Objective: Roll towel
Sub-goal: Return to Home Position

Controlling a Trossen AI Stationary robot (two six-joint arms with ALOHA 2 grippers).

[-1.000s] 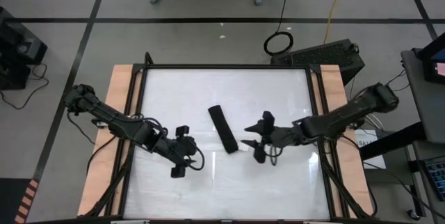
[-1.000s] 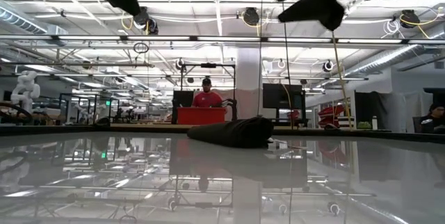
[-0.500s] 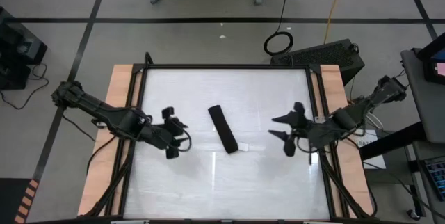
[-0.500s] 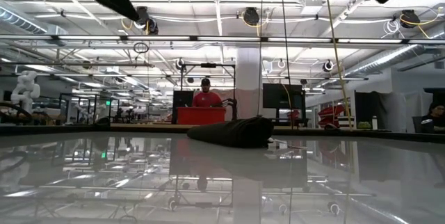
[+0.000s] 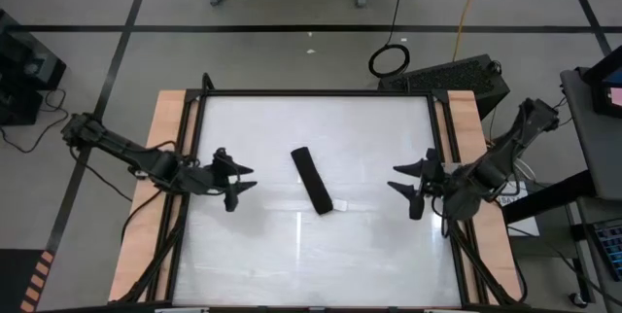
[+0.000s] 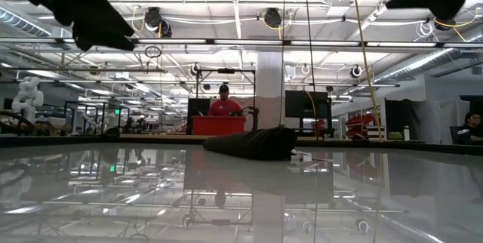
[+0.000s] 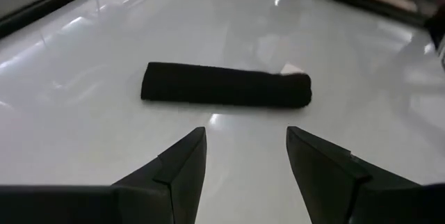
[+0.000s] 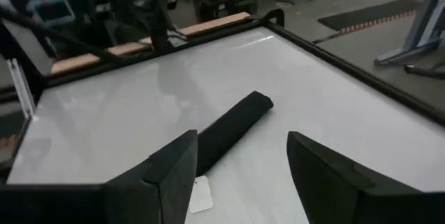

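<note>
The black towel [image 5: 313,180] lies rolled into a narrow bar on the middle of the white table, with its small white tag [image 5: 340,205] at the near end. It also shows in the low view [image 6: 253,143], the left wrist view [image 7: 226,85] and the right wrist view [image 8: 233,130]. My left gripper [image 5: 242,179] is open, raised above the table to the towel's left. My right gripper [image 5: 400,179] is open, raised to the towel's right. Neither touches anything.
The table [image 5: 253,119] has a dark frame and wooden side strips [image 5: 167,128]. Bare table surface lies on every side of the roll. A person in red [image 6: 224,105] stands far behind the table in the room.
Both grippers have drawn back from the rolled towel: the left toward the table's left edge, the right toward the right edge and a little higher. The towel has stayed in place, rolled up.
</note>
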